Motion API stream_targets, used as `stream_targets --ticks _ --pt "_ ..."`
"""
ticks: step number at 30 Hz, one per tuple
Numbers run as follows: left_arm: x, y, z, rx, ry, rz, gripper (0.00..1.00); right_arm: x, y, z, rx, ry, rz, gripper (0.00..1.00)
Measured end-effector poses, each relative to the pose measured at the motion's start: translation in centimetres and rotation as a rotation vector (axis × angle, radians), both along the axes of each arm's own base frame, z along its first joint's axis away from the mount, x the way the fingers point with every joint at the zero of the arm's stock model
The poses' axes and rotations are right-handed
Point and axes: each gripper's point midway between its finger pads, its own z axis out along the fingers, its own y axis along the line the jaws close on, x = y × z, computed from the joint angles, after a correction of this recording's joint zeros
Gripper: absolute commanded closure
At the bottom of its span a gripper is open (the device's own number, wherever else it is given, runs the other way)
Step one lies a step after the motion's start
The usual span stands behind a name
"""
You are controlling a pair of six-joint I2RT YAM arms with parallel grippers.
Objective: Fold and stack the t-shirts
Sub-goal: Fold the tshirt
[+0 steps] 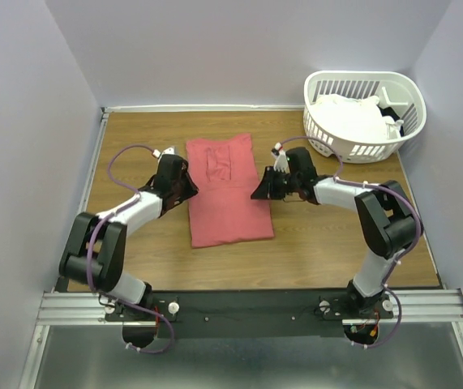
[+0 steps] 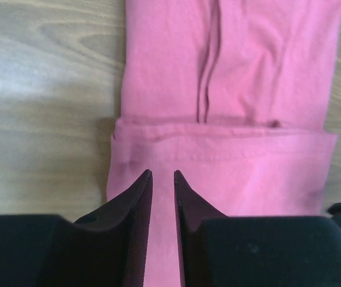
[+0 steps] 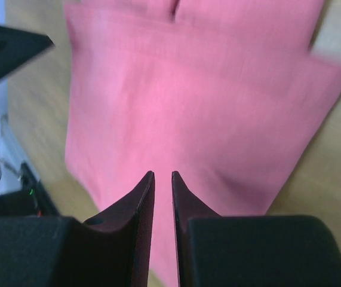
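Note:
One coral-red t-shirt point(image 1: 229, 198) lies flat on the wooden table as a long strip, its sides folded in. The white t-shirts point(image 1: 349, 115) sit heaped in the basket. My left gripper point(image 1: 190, 189) is at the shirt's left edge and the right gripper point(image 1: 257, 193) at its right edge, about mid-length. In the left wrist view the left gripper point(image 2: 163, 173) hovers over the red cloth point(image 2: 236, 167) near a cross fold, jaws narrowly apart with nothing between them. The right gripper point(image 3: 162, 173) is likewise narrowly open above the red shirt point(image 3: 182, 101).
A white slatted laundry basket point(image 1: 366, 79) stands at the back right corner. Grey walls close in the table on three sides. The left arm's fingertip point(image 3: 6, 48) shows at the top left of the right wrist view. Bare wood point(image 1: 336, 243) lies around the shirt.

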Motion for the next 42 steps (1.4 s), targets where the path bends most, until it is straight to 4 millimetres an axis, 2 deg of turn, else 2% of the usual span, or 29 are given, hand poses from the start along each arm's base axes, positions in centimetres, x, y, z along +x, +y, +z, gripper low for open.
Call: stream_targets --ticks 4,6,10,12,15,22,28,30,31,34,36,37,40,42 --pt "-3.6 -0.9 1.9 -0.018 -0.038 -0.058 0.71 -4.8 -0.8 -1.4 0.04 0.102 0.053 0.74" --pt "-5.8 -1.9 2.1 -0.035 -0.04 -0.108 0.73 -7.2 -1.0 -1.5 0.08 0.152 0.084 0.74" --pt "-11.3 -3.6 -0.2 -0.069 0.044 -0.207 0.76 -10.3 -1.4 -2.1 0.138 0.212 0.119 0.73" --pt "-13.1 -3.6 -1.6 -0.072 0.104 -0.223 0.8 -11.3 -1.8 -3.0 0.144 0.246 0.117 0.74" --pt "-14.9 -3.1 -3.7 -0.07 0.182 -0.208 0.83 -11.6 -2.6 -4.7 0.153 0.296 0.087 0.75" --pt "-15.1 -3.7 -3.9 -0.118 0.21 -0.191 0.87 -11.5 -5.3 -5.5 0.277 0.416 -0.004 0.76" --pt "-15.2 -3.8 -3.9 -0.128 0.22 -0.185 0.87 -12.2 -6.1 -5.5 0.27 0.427 -0.036 0.74" --pt "-15.5 -3.9 -3.8 -0.117 0.229 -0.194 0.8 -12.6 -6.4 -5.4 0.253 0.43 -0.045 0.7" --pt "-15.6 -4.0 -3.7 -0.11 0.232 -0.197 0.71 -12.8 -6.5 -5.2 0.238 0.423 -0.051 0.64" --pt "-16.1 -4.3 -2.5 -0.08 0.233 -0.211 0.61 -13.2 -7.0 -4.5 0.168 0.392 -0.077 0.55" --pt "-15.9 -4.4 -1.0 -0.063 0.211 -0.206 0.55 -13.4 -7.2 -3.7 0.094 0.354 -0.084 0.47" --pt "-15.3 -4.5 0.7 -0.06 0.172 -0.2 0.48 -13.3 -7.1 -3.1 0.054 0.326 -0.086 0.43" --pt "-14.6 -4.6 3.7 -0.048 0.102 -0.184 0.35 -12.1 -6.7 -1.1 -0.067 0.241 -0.11 0.38" --pt "-14.4 -4.5 4.8 -0.026 0.082 -0.173 0.3 -11.4 -6.7 0.0 -0.136 0.194 -0.133 0.38"
